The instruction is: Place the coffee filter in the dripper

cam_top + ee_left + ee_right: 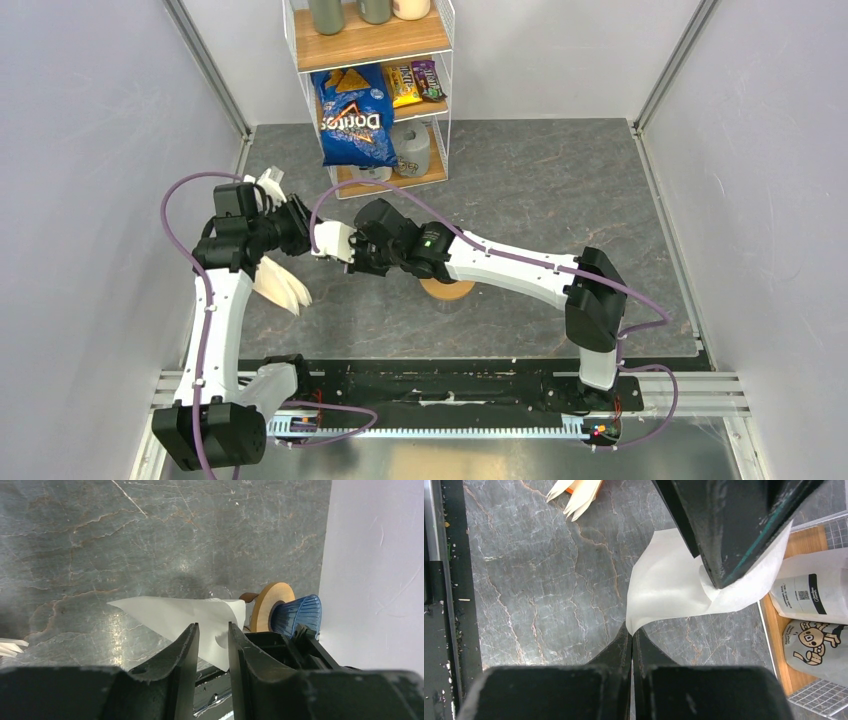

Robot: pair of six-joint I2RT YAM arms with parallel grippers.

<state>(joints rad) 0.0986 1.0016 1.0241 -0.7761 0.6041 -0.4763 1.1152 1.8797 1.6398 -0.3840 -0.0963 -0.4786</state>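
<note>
The coffee filter (pixel 330 238) is a thin white paper sheet held in the air between my two grippers. My right gripper (pixel 632 629) is shut on its lower edge (pixel 664 585). My left gripper (pixel 213 626) has its jaws a little apart, with the filter (pixel 170 612) lying across the tips and showing in the gap. In the right wrist view a left finger (pixel 734 530) presses into the paper, which creases round it. The dark blue ribbed dripper (pixel 297 615) sits on a wooden ring (pixel 270 605). In the top view the right arm hides it.
A fanned bundle of cream filters (pixel 282 285) lies on the table by the left arm. The wooden ring (pixel 447 290) peeks out under the right arm. A wire shelf rack (pixel 370 160) with a Doritos bag (pixel 355 120) stands at the back. Walls close both sides.
</note>
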